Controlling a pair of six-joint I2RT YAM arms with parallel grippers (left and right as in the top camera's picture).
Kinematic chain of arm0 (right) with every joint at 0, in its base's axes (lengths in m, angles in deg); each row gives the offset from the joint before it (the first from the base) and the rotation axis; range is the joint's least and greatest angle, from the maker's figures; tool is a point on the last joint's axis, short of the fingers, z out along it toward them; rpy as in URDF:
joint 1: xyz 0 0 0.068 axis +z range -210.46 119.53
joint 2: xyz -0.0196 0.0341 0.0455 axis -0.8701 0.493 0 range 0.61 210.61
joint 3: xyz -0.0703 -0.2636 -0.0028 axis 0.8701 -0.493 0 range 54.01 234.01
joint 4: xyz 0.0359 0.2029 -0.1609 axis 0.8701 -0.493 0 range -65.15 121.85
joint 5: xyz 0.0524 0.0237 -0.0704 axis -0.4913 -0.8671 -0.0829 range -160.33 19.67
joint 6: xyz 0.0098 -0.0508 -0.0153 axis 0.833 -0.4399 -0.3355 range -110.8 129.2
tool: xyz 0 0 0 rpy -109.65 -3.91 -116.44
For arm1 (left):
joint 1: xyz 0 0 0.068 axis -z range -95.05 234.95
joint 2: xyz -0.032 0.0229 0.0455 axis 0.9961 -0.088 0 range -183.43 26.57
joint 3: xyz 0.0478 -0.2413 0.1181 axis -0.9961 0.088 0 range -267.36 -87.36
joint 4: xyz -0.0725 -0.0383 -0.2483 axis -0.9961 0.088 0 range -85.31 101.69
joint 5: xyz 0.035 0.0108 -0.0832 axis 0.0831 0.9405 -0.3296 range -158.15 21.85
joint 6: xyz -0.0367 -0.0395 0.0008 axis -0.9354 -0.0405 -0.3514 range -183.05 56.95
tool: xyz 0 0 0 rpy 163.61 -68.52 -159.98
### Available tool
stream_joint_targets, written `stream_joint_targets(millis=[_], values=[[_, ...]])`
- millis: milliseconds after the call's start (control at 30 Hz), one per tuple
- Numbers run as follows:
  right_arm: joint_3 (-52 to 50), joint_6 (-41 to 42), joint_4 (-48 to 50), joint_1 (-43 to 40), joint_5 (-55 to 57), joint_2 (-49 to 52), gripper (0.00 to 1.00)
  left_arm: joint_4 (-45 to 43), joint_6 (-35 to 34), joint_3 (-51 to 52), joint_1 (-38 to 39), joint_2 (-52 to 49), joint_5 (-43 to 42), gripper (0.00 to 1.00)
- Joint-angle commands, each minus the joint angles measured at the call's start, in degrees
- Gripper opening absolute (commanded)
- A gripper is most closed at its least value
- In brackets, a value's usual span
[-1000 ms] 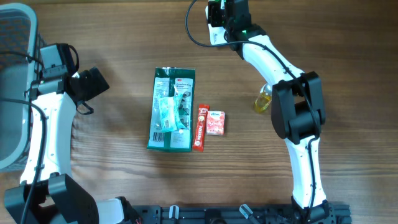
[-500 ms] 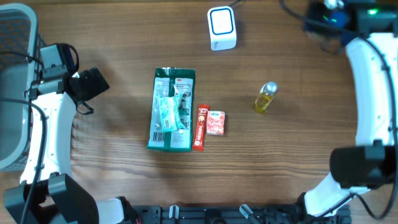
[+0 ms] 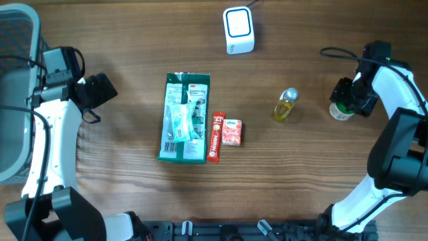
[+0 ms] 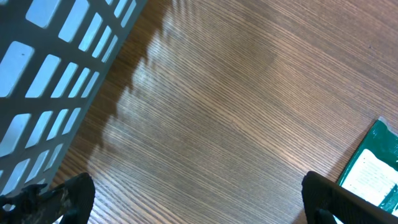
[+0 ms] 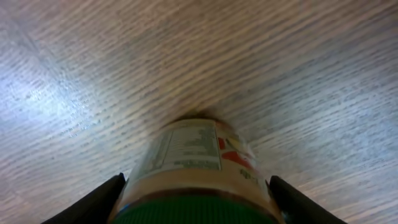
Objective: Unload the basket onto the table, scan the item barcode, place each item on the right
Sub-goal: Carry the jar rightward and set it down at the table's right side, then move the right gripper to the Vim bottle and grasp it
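Note:
The item is a jar (image 3: 341, 110) with a green lid and a printed label, standing at the right side of the table. My right gripper (image 3: 349, 100) is opening around it. In the right wrist view both black fingers are at the sides of the jar (image 5: 196, 165) just under the lid, and its base meets the wood; the right gripper (image 5: 196, 200) reaches around it from above. A white scanner (image 3: 239, 30) sits at the back centre. My left gripper (image 3: 100, 90) hangs open over bare wood at the left; in its wrist view the left gripper (image 4: 199, 205) holds nothing.
A green package (image 3: 185, 118), a red tube (image 3: 215, 137) and a pink packet (image 3: 231, 132) lie mid-table. A small yellow bottle (image 3: 285, 105) stands left of the jar. A grey basket (image 3: 17, 100) lines the left edge, also the basket (image 4: 50, 74) in the left wrist view.
My right arm swung from above the scanner out to the far right, then came down at the right side with the jar in its fingers. The left arm stayed still.

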Motion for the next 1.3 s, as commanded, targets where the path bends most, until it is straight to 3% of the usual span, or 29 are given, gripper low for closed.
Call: stream_joint_targets(millis=[0,133,267,500,533,600,967,1267], values=[[1.2,-0.1,-1.1,0.0,0.7,-1.4,1.00,-0.2,0.7,-0.5,-0.3,0.4,0.1,1.00],[9.1,0.8,-5.6,0.1,0.4,-5.5,1.00,-0.2,0.7,-0.5,-0.3,0.4,0.1,1.00],[18.7,0.7,-14.7,0.4,-8.2,-11.6,1.00,-0.2,0.7,-0.5,-0.3,0.4,0.1,1.00],[19.2,1.2,-21.5,0.9,-22.1,-20.7,1.00,-0.2,0.7,-0.5,-0.3,0.4,0.1,1.00],[19.1,2.2,-23.8,0.9,-24.0,-20.6,0.84,-0.2,0.7,-0.5,-0.3,0.4,0.1,1.00],[17.8,5.4,-25.0,2.1,-23.9,-20.5,0.80,-0.2,0.7,-0.5,-0.3,0.4,0.1,1.00],[7.8,20.6,-16.9,22.9,-2.9,-20.2,0.82,-0.2,0.7,-0.5,-0.3,0.4,0.1,1.00],[7.8,26.8,-13.5,31.1,3.9,-15.8,0.88,-0.2,0.7,-0.5,-0.3,0.4,0.1,1.00]])
